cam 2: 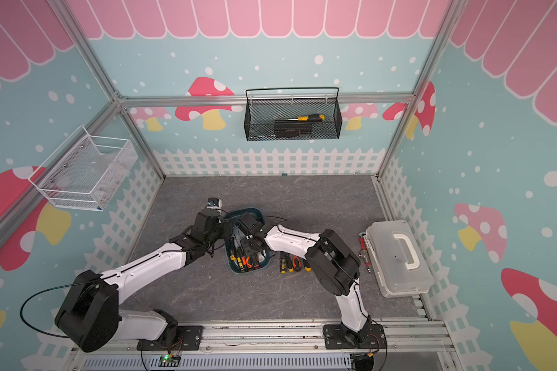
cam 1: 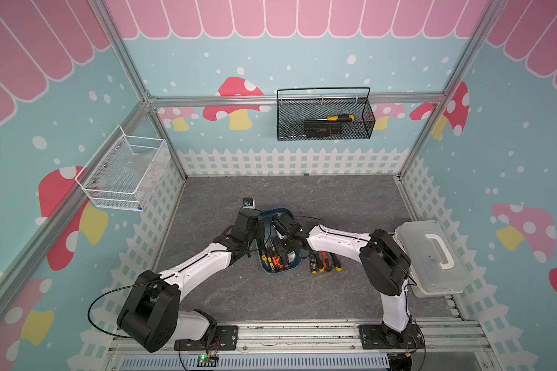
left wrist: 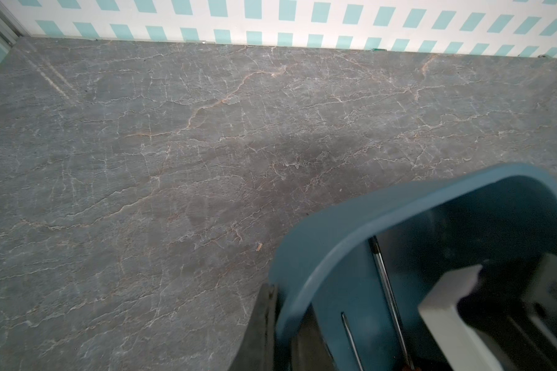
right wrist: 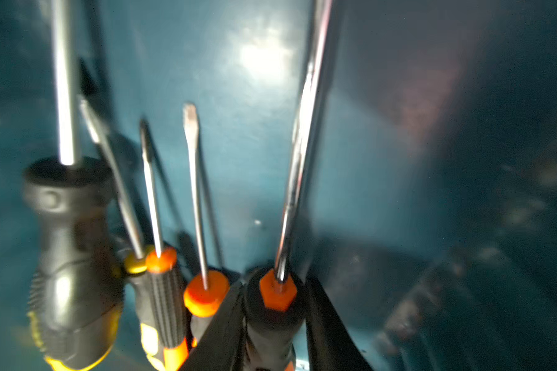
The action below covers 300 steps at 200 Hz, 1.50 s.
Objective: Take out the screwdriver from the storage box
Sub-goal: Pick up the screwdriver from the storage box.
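The dark teal storage box (cam 1: 280, 211) sits mid-table in both top views, its rim (cam 2: 248, 210) showing past the arms. My left gripper (left wrist: 282, 310) is shut on the rim of the box's left wall (left wrist: 319, 244). My right gripper (right wrist: 274, 289) reaches down into the box. Its fingers (right wrist: 225, 321) are open around the black handle of a long-shafted screwdriver (right wrist: 298, 154) with an orange collar. Beside it in the box lie several other screwdrivers (right wrist: 161, 289), with black, orange and yellow handles (cam 1: 270, 260).
Four tools (cam 1: 323, 261) lie on the table just right of the box. A whitish case with a handle (cam 1: 431, 257) stands at the right wall. A black mesh basket (cam 1: 325, 125) hangs on the back wall and a white wire basket (cam 1: 126, 173) on the left wall.
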Available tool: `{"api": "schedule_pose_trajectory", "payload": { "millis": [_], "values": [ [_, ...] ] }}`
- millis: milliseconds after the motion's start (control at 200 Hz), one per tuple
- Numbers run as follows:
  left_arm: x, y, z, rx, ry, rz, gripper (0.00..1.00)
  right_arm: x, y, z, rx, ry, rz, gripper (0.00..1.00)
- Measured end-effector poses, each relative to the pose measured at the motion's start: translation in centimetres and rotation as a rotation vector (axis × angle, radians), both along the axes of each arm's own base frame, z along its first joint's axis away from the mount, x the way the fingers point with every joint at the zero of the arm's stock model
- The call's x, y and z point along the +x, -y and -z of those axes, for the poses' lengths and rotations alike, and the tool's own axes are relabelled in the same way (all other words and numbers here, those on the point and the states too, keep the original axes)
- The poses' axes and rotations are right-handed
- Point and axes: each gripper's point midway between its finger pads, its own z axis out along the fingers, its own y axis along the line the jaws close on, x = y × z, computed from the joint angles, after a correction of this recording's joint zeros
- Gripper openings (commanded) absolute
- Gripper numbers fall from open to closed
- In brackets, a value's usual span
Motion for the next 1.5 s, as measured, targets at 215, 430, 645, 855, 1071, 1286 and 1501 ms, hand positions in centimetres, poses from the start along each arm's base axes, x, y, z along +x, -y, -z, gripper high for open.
{"api": "schedule_pose_trajectory", "payload": {
  "millis": [215,430,645,855,1071,1286,1501],
  "values": [
    [0.0,-0.1,0.0,0.003,0.002,-0.005,0.00,0.3,0.5,0.1,-0.024,0.011,0.014,0.35],
    [0.1,-0.3,0.0,0.007,0.004,-0.013,0.00,0.9,0.7,0.1,-0.022,0.007,0.031,0.32],
    [0.2,-0.5,-0.1,0.009,0.005,-0.020,0.00,1.2,0.8,0.1,0.002,-0.010,0.052,0.11],
    [0.2,-0.6,-0.1,0.011,0.006,-0.024,0.00,1.2,0.7,0.1,0.018,-0.014,0.049,0.02],
    [0.3,-0.5,-0.3,0.005,0.016,-0.022,0.00,1.1,1.0,-0.3,0.064,-0.005,0.051,0.00],
    [0.4,-0.2,-0.5,-0.004,0.026,-0.016,0.00,0.7,1.1,-0.6,0.107,-0.005,0.042,0.00],
    [0.3,0.2,-0.4,-0.013,0.022,0.004,0.00,-0.5,1.1,-1.2,0.158,-0.022,0.013,0.00]
  ]
}}
